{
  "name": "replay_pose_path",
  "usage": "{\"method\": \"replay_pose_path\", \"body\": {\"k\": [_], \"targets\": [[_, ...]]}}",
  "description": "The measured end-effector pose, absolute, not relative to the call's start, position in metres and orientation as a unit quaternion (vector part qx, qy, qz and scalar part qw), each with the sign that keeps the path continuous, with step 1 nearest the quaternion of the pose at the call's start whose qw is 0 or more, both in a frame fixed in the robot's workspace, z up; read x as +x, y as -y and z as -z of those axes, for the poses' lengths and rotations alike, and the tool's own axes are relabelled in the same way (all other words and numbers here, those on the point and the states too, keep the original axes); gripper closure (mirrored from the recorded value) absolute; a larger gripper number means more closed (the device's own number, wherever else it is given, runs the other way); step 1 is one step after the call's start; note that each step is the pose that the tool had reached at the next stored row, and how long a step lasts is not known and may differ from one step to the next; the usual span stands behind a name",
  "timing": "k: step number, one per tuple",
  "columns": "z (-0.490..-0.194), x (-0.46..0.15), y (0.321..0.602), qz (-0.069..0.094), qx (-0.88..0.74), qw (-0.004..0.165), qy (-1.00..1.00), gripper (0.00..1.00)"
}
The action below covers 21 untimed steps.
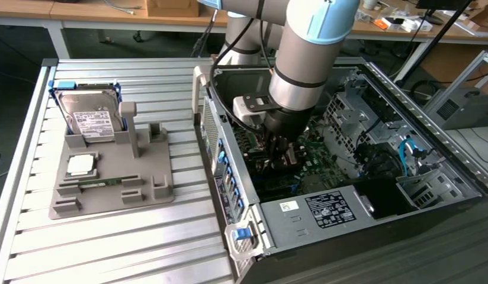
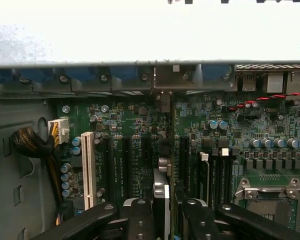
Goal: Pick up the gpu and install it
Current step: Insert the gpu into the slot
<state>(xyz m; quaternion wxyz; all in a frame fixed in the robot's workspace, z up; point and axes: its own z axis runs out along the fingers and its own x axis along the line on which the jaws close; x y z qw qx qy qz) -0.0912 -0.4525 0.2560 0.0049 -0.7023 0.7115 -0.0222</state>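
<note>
Inside an open computer case point(image 1: 433, 148) on the bench point(image 1: 109, 248), the end effector point(image 2: 162, 212) holds the gpu point(image 2: 161, 200) edge-on between its narrowed fingers point(image 2: 140, 215), poised over the motherboard point(image 2: 140, 135) and its expansion slots. The arm point(image 1: 307, 53) reaches steeply down from above, wrist near vertical. Seating it well likely means keeping the card square to one slot, bracket toward the rear wall, and pressing evenly.

One gpu point(image 2: 160, 200), one hard drive point(image 1: 92, 120)
</note>
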Motion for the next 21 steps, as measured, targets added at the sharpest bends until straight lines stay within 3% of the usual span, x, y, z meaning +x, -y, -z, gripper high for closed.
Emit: {"method": "replay_pose_path", "body": {"k": [8, 10, 15, 21], "targets": [[-0.256, -0.091, 0.452, 0.022, -0.702, 0.005, -0.712, 0.72], [-0.256, -0.091, 0.452, 0.022, -0.702, 0.005, -0.712, 0.6], [-0.257, -0.091, 0.452, 0.022, -0.702, 0.005, -0.712, 0.6], [-0.283, -0.091, 0.452, 0.022, -0.702, 0.005, -0.712, 0.6]]}}
